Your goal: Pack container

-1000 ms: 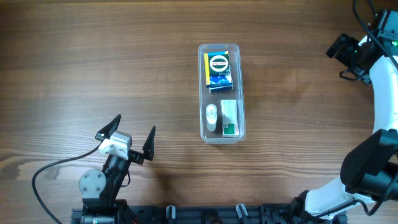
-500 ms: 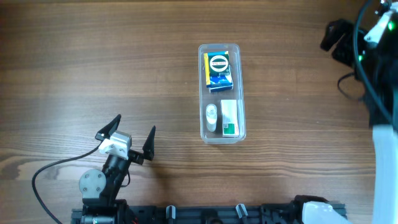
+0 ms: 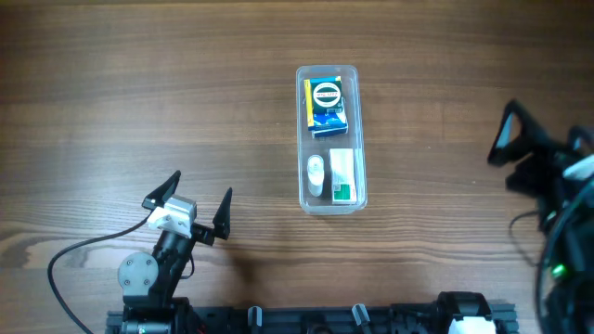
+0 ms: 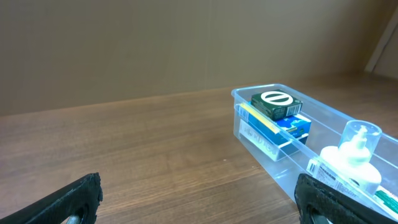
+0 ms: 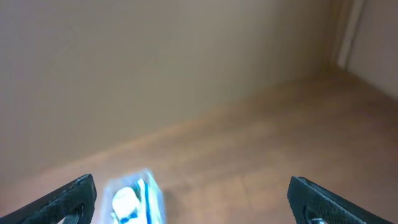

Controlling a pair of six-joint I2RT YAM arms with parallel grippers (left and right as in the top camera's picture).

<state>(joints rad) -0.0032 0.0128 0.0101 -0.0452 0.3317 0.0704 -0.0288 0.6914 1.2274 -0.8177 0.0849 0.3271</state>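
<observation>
A brown wooden table [image 3: 139, 83] with long straight grain carries the container [image 3: 299, 130], a clear, colourless plastic rectangular tub with rounded corners, long and narrow. It lies a little right of the middle, its long sides running near to far. The left gripper [image 3: 202, 184], black pointed fingers on a white and black body, sits at the near left with its jaws spread wide, holding and touching nothing, well apart from the tub. The right gripper [image 3: 522, 153], dark and blurred at the right edge, likewise has its jaws far apart and grips nothing. Inside the tub, a green cardboard box with a white ring mark [image 3: 326, 104], stacked on a blue box, fills the far end. At the near end a small whitish bottle with a clear cap [image 3: 316, 176] sits just left of a white and green carton [image 3: 342, 176]
</observation>
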